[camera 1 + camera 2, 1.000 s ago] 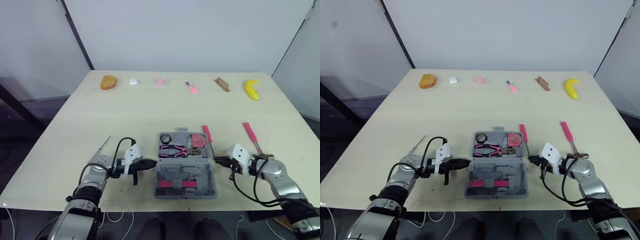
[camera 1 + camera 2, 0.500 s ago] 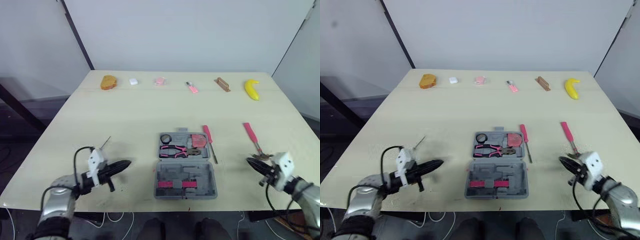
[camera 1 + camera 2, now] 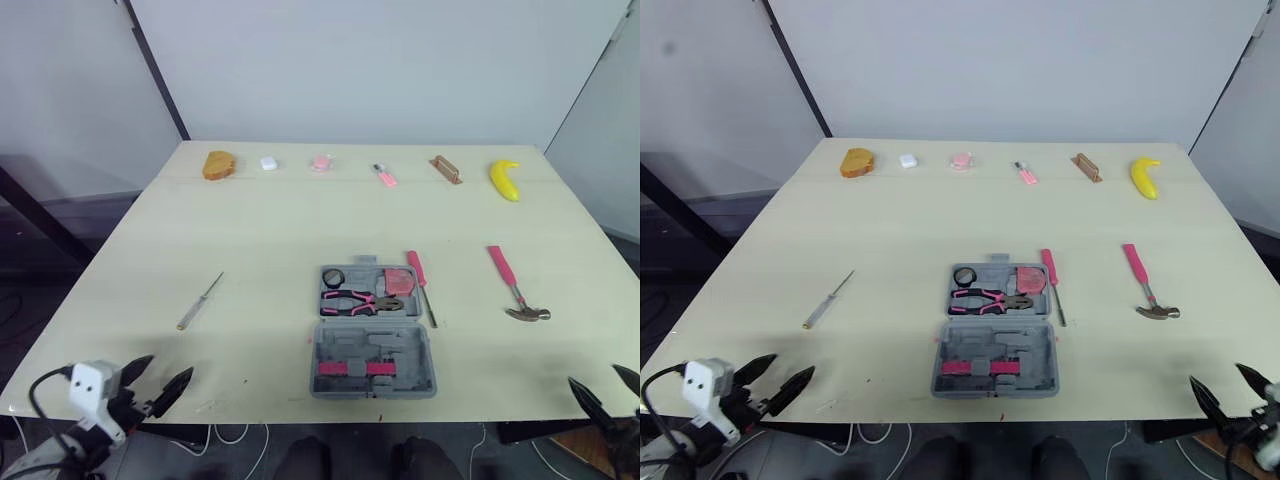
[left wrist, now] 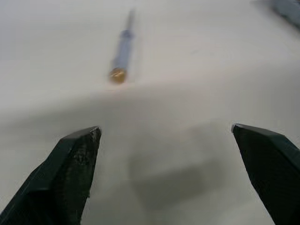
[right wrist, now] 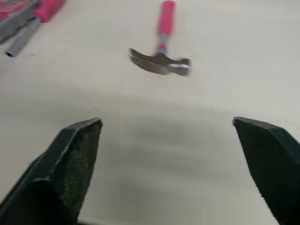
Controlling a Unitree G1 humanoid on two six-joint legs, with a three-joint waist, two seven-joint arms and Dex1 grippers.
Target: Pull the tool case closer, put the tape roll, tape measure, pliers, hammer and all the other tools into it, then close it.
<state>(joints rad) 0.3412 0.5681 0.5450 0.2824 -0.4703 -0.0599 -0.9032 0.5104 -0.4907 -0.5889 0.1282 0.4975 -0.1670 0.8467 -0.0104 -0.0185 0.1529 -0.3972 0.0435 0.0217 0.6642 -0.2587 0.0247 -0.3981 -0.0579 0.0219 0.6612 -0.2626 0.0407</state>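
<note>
Tool case (image 3: 372,330) is lying open between and ahead of both grippers, pliers (image 3: 358,300), tape roll (image 3: 332,277) and tape measure (image 3: 398,281) sitting inside. Left gripper (image 3: 170,367) and right gripper (image 3: 595,377) are hovering, jaws released.

Left wrist view: slim screwdriver (image 4: 123,51) is lying ahead of the spread jaws, apart.

Right wrist view: hammer (image 5: 161,56) is lying ahead of the spread jaws, untouched.

The near left of the table (image 3: 262,345) is bare between the open tool case (image 3: 373,360) and the thin screwdriver (image 3: 200,300). On the right, a pink-handled screwdriver (image 3: 415,270) lies just beside the case, with open table between it and the hammer (image 3: 510,285). The middle band is free up to the row of small items (image 3: 321,162) along the far edge.
</note>
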